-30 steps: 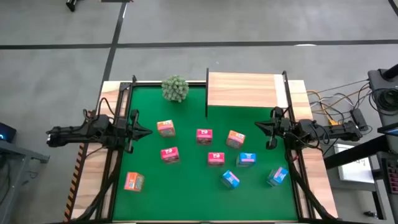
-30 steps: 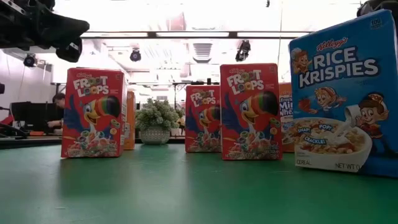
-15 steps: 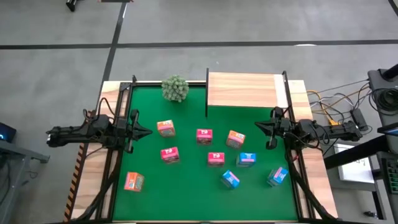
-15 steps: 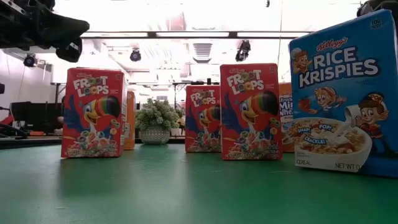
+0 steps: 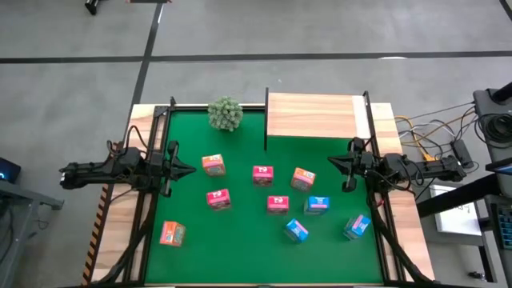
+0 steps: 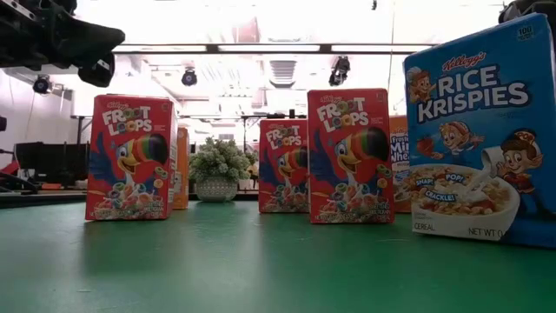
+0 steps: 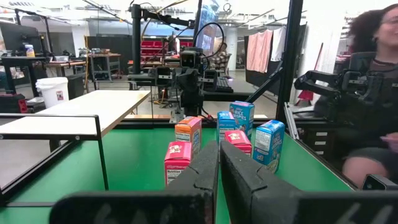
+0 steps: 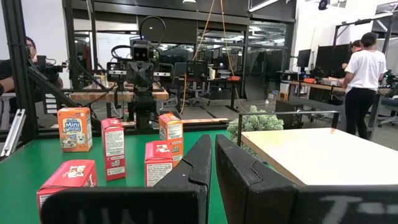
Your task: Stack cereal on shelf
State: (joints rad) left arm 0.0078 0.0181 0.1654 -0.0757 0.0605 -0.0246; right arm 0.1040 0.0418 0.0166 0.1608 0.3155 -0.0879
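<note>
Nine small upright rectangular cardboard cereal boxes stand scattered on the flat green mat (image 5: 240, 240) that covers the wooden counter (image 5: 120, 240); none is on the shelf. The three red-pink boxes (image 5: 263, 174) sit near the middle, printed glossy with white lettering. The three blue boxes (image 5: 317, 205) cluster toward the right front. Two of the three orange boxes (image 5: 213, 165) lie toward the back of the group, and the third sits alone at the left front corner (image 5: 172, 233).

The light, flat rectangular wooden shelf board (image 5: 312, 116) with thin black upright posts stands at the back right edge of the mat, its grained top bare. Just beside it, at the back, sits the round green fuzzy plant (image 5: 226, 114).

The left gripper (image 5: 189, 168), matte dark and angular, hangs over the mat's left edge, its jaws pressed together on nothing. The right gripper (image 5: 334, 162) hangs over the right edge, near the shelf's front corner, jaws likewise closed and empty. Both are well apart from the boxes.
</note>
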